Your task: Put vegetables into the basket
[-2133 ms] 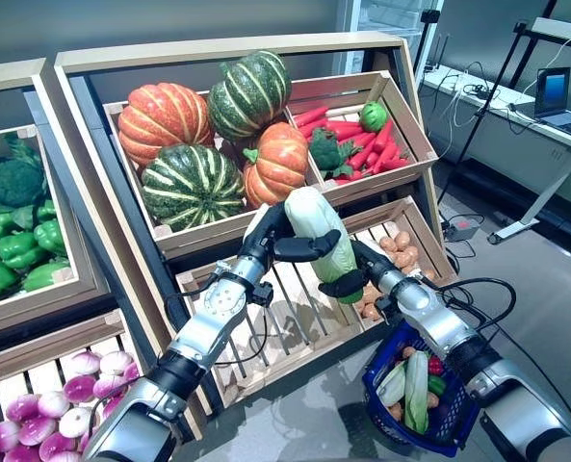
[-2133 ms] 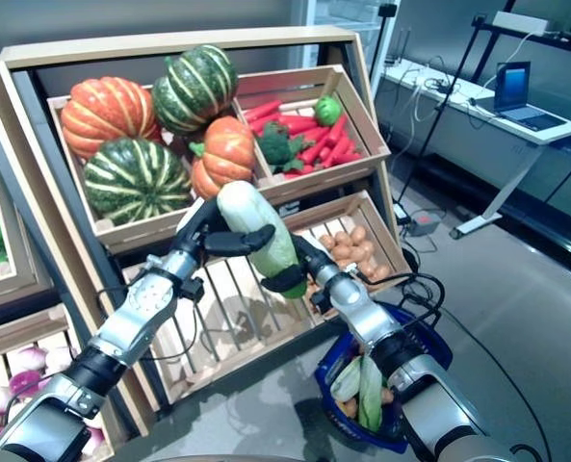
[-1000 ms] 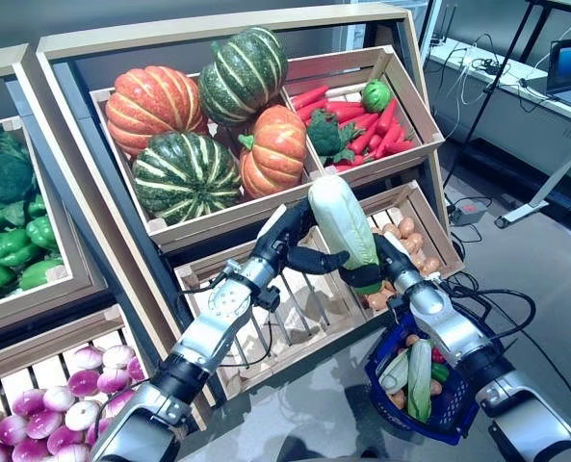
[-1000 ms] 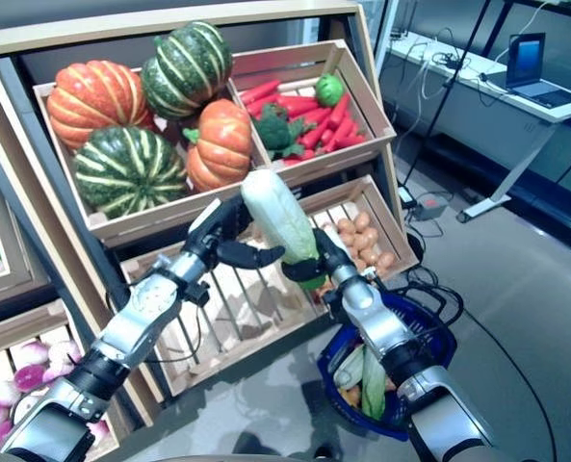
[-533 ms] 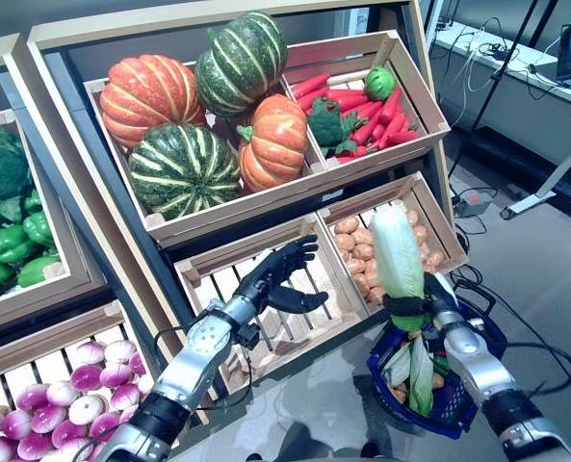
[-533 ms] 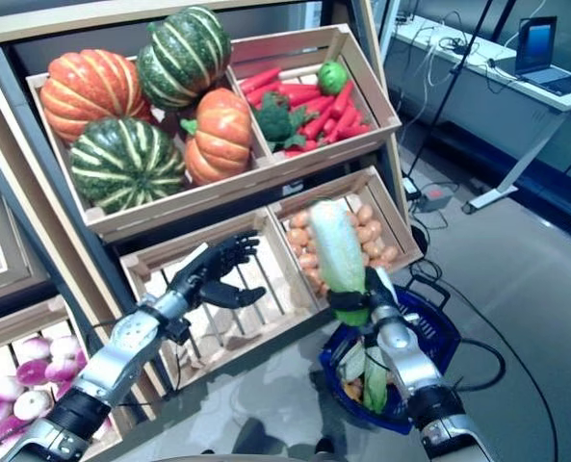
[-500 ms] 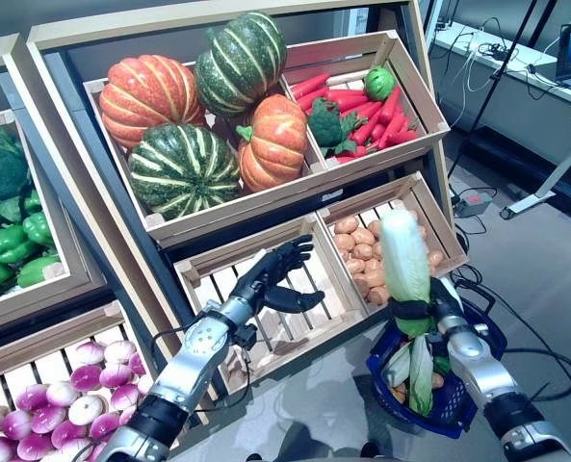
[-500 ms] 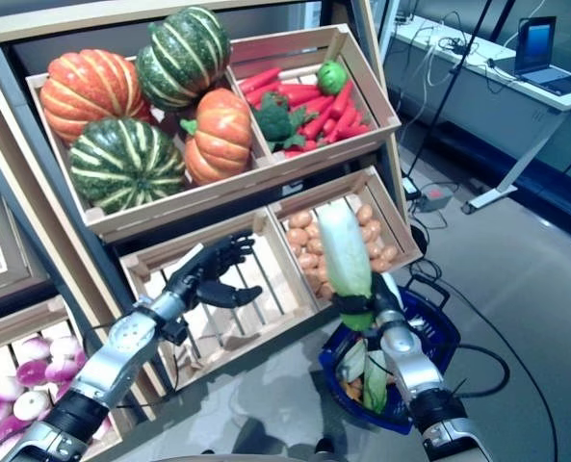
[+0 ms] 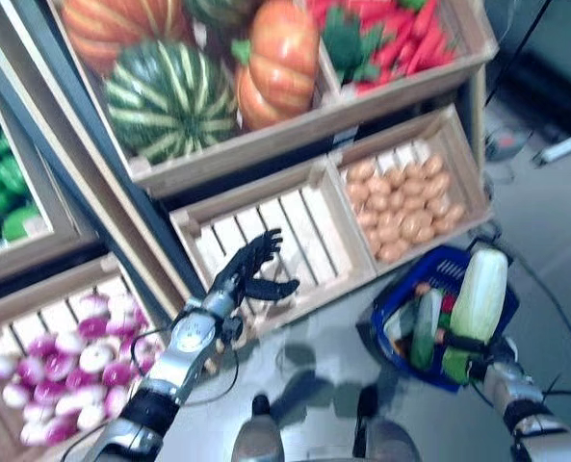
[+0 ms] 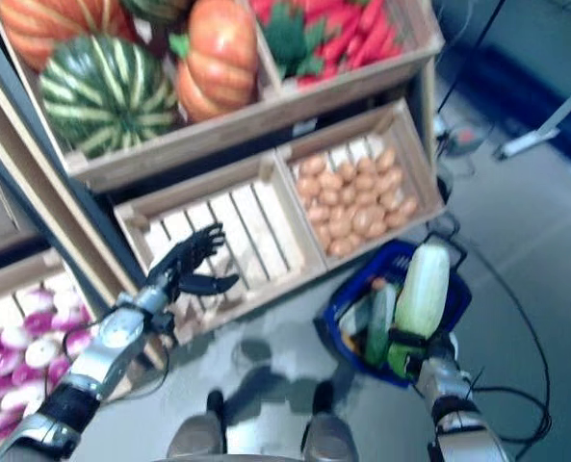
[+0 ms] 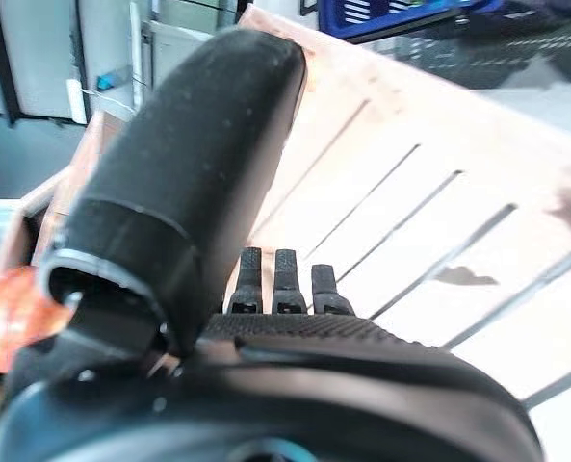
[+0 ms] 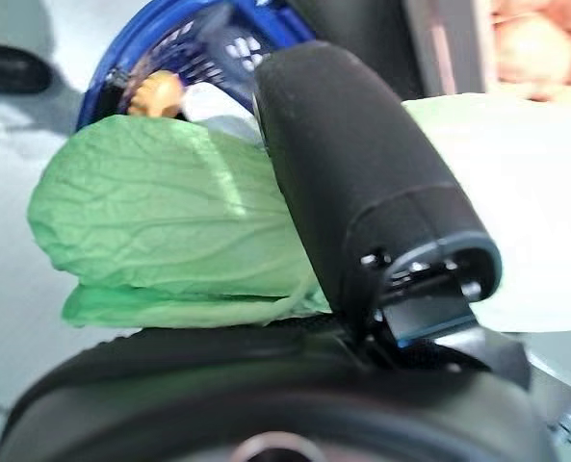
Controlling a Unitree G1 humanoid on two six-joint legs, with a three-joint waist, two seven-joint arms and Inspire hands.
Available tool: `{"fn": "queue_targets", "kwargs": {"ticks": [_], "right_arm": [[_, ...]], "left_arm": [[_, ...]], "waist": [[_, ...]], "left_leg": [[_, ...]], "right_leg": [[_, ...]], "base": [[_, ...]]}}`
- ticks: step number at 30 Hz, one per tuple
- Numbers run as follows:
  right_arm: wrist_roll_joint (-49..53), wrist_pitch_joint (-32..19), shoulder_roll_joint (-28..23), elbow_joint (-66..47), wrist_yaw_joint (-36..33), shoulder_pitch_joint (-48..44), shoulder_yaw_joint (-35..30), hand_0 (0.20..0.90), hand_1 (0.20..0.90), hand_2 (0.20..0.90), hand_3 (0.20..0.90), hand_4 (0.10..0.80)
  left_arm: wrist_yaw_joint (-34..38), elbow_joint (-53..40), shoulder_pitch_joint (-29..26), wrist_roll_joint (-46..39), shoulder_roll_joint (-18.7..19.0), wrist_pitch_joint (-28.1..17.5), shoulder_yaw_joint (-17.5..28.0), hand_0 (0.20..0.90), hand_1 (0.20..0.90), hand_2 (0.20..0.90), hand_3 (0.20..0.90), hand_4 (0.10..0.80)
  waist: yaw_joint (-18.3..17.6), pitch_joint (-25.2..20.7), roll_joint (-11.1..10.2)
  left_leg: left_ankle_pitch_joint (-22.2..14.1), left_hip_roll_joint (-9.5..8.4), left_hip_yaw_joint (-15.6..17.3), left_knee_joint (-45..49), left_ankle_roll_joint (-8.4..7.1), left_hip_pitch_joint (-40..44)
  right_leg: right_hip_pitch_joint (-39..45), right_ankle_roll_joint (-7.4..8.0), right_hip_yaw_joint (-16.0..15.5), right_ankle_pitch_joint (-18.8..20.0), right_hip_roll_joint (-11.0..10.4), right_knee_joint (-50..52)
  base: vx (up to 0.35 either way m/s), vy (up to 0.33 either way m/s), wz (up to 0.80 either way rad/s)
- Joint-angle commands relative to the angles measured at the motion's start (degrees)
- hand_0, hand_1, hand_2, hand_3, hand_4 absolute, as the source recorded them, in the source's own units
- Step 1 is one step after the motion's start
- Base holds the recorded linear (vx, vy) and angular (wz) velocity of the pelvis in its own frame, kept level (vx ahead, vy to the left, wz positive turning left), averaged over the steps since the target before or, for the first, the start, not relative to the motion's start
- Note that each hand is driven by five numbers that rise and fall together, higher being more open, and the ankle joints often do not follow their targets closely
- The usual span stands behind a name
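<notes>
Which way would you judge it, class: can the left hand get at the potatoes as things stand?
Probably yes: the left hand is open and holds nothing, hovering at the slatted crate beside the potatoes, which lie uncovered.

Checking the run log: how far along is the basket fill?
Done: the blue basket on the floor already holds a few vegetables. In hand: the right hand grips a cabbage upright over the basket, not yet released. The left hand is open over the bare slatted crate. Left: drop the cabbage in, then more from the shelves.
</notes>
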Motion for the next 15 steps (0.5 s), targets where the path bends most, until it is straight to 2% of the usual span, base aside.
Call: {"fn": "queue_targets", "kwargs": {"ticks": [1,3,6,9,10,11,12,15], "right_arm": [[4.33,-8.01,-4.05,-1.49,-2.71,-2.77,-1.78,0.3,0.3,0.3,0.3,0.4],[5.64,-8.04,-5.2,0.5,-1.17,-3.67,-3.54,0.3,0.3,0.3,0.3,0.4],[5.86,-7.63,-6.02,1.39,-0.54,-4.5,-3.88,0.3,0.3,0.3,0.3,0.4],[9.94,-4.73,-8.99,3.14,4.5,-7.33,-4.75,0.3,0.3,0.3,0.3,0.4],[10.11,-4.09,-9.35,3.2,4.87,-7.79,-4.74,0.3,0.3,0.3,0.3,0.4],[10.32,-3.76,-9.89,3.29,5.2,-8.29,-4.59,0.3,0.3,0.3,0.3,0.4],[10.49,-3.09,-10.94,3.27,5.98,-9.12,-4.34,0.3,0.3,0.3,0.3,0.4],[12.45,-1.42,-13.84,4.46,7.98,-12.5,-4.02,0.3,0.3,0.3,0.3,0.4]], "left_arm": [[1.62,-4.98,-2.99,-3.4,1.79,-10.18,0.92,0.9,0.9,0.9,0.9,0.8],[1.1,-5.74,-3.42,-5.2,1.81,-11.06,0.75,0.9,0.9,0.9,0.9,0.8],[1.2,-6.1,-3.95,-5.41,1.85,-11.52,0.24,0.9,0.9,0.9,0.9,0.8],[1.47,-7.5,-4.82,-5.81,2.41,-12.49,-1.8,0.9,0.9,0.9,0.9,0.8],[1.63,-7.68,-4.98,-5.78,2.53,-12.7,-2.0,0.9,0.9,0.9,0.9,0.8],[1.89,-8.09,-5.12,-5.73,2.79,-13.17,-2.23,0.9,0.9,0.9,0.9,0.8],[2.58,-8.82,-5.3,-5.86,3.25,-14.05,-2.69,0.9,0.9,0.9,0.9,0.8],[3.96,-9.59,-6.03,-6.84,2.99,-15.12,-3.24,0.9,0.9,0.9,0.9,0.8]], "waist": [[0.97,-1.53,-0.99],[0.71,0.38,-0.22],[0.51,1.14,0.15],[0.09,3.25,0.93],[0.07,3.21,1.01],[0.01,3.64,1.18],[-0.13,4.25,1.54],[-0.81,5.13,2.64]], "left_leg": [[-6.16,0.21,-1.37,15.45,1.93,-8.39],[-9.79,0.15,-2.35,23.1,3.15,-13.56],[-11.62,0.05,-2.53,27.3,3.53,-16.57],[-16.15,-0.62,-3.26,37.02,4.61,-22.91],[-16.76,-0.7,-3.26,38.13,4.81,-23.88],[-17.36,-0.89,-3.5,39.77,4.8,-25.01],[-19.87,-0.97,-3.98,42.9,4.46,-26.42],[-22.68,-0.9,-4.14,49.88,4.49,-31.85]], "right_leg": [[-2.51,-3.33,0.72,-7.92,-4.82,17.63],[-7.91,-3.9,1.4,-10.54,-6.84,25.98],[-11.09,-4.08,1.68,-11.85,-7.97,30.14],[-19.24,-4.21,3.69,-14.89,-10.49,39.9],[-20.49,-4.22,4.05,-15.37,-10.7,41.02],[-21.85,-4.24,4.39,-15.72,-10.95,42.37],[-23.6,-3.78,4.99,-17.72,-11.3,45.13],[-29.6,-4.32,6.55,-20.0,-11.89,50.96]], "base": [[-0.152,0.02,0.07],[-0.159,0.036,0.15],[-0.124,0.018,0.18],[-0.132,-0.026,0.12],[-0.097,-0.032,0.09],[-0.046,-0.023,0.08],[-0.062,-0.014,0.04],[-0.11,0.017,0.01]]}}
